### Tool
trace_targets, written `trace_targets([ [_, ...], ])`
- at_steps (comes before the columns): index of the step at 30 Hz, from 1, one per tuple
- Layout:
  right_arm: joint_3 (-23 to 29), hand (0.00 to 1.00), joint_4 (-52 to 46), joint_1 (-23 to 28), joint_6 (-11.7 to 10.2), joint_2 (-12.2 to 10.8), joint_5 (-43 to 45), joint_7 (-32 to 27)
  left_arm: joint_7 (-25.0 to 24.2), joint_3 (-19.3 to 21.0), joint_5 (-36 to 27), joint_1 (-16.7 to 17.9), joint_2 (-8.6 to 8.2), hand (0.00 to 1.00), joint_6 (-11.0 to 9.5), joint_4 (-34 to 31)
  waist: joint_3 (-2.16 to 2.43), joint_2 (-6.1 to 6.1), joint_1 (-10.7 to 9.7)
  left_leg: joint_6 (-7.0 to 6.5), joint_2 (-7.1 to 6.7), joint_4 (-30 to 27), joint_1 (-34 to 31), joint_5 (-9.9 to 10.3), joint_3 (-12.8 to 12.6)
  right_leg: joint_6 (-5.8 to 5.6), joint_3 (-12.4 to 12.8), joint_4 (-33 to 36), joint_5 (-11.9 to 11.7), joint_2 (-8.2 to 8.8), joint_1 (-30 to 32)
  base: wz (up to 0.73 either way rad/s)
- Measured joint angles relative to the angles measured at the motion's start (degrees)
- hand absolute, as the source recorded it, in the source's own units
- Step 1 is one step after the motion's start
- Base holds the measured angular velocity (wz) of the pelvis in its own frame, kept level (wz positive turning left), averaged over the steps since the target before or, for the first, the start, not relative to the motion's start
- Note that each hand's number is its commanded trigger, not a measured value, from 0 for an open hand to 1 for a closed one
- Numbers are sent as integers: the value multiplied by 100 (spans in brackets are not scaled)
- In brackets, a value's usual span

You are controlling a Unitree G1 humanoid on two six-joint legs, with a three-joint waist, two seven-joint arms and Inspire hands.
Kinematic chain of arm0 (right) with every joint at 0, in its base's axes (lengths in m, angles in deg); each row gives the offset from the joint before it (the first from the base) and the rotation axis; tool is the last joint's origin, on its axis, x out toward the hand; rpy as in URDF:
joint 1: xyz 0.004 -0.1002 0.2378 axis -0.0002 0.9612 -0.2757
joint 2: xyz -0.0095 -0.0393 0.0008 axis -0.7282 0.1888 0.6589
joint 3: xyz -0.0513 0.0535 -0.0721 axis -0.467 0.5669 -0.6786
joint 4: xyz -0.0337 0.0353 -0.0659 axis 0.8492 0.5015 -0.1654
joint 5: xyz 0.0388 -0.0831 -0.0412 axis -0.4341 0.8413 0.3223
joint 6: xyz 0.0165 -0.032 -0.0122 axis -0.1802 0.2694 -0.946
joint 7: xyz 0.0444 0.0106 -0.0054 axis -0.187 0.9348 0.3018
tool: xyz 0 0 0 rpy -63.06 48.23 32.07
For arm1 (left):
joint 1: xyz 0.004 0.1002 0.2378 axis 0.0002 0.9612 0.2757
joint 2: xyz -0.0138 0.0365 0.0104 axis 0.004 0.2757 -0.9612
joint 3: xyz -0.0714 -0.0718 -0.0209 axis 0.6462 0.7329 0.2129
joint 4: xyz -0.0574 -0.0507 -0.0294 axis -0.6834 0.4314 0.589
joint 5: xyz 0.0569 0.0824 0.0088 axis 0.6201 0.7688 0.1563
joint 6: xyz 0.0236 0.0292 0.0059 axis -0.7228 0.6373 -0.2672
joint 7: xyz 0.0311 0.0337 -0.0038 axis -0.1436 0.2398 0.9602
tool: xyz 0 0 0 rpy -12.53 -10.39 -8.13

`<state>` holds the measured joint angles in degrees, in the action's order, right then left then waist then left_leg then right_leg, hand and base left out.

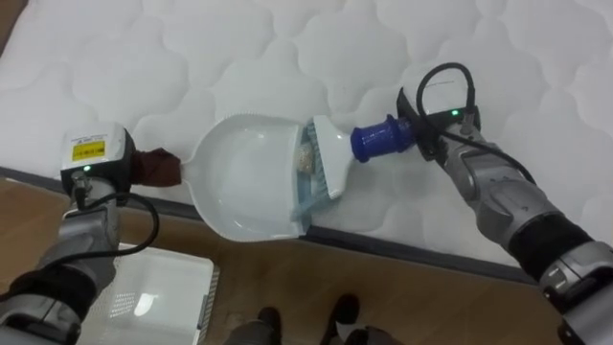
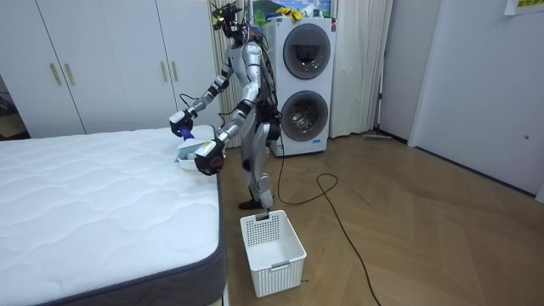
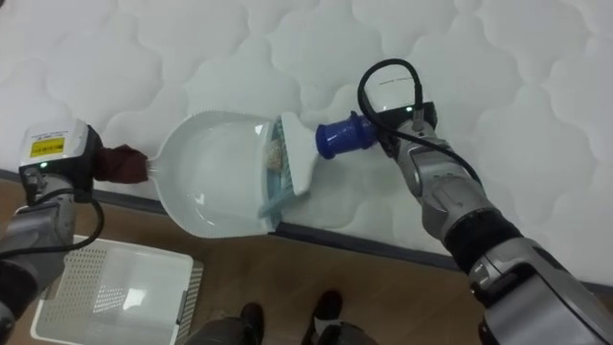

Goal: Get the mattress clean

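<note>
So the right hand has its fingers closed round the blue handle of the brush, bristles at the mouth of the white dustpan. The left hand grips the pan's dark red handle at the bed edge, with a basket on the floor below.

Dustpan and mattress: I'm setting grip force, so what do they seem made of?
The dustpan looks like smooth, glossy white plastic: light glints off its bowl. The mattress looks like matte white quilted fabric, probably padded: stitched curves leave puffy panels.
</note>
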<state>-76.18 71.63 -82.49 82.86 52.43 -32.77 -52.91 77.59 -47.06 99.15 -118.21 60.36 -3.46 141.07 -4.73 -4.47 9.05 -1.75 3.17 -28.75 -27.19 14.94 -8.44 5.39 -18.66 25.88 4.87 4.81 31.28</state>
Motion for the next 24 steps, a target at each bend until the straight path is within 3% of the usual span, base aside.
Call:
trace_targets([
  [7, -3, 100, 0, 0, -19, -109, -237, 8, 5, 0, 1, 1, -73, 100, 23, 7, 2, 1, 34, -12, -29, -15, 10, -21, -19, 15, 2, 25, 9, 36, 0, -1],
  [17, -1, 100, -7, 0, -380, -226, -712, 16, 2, -7, 2, 10, -175, 100, 12, 8, 4, -1, 72, -54, -86, -70, 10, -45, -25, 22, 1, 112, 15, 121, 10, 0],
  [24, 10, 100, -6, 1, -458, -249, -820, 15, -56, -6, 9, 24, -219, 100, 15, 30, 5, 0, 61, -55, -84, -165, -7, -45, -19, 52, -7, 176, 37, 143, -7, 0],
])
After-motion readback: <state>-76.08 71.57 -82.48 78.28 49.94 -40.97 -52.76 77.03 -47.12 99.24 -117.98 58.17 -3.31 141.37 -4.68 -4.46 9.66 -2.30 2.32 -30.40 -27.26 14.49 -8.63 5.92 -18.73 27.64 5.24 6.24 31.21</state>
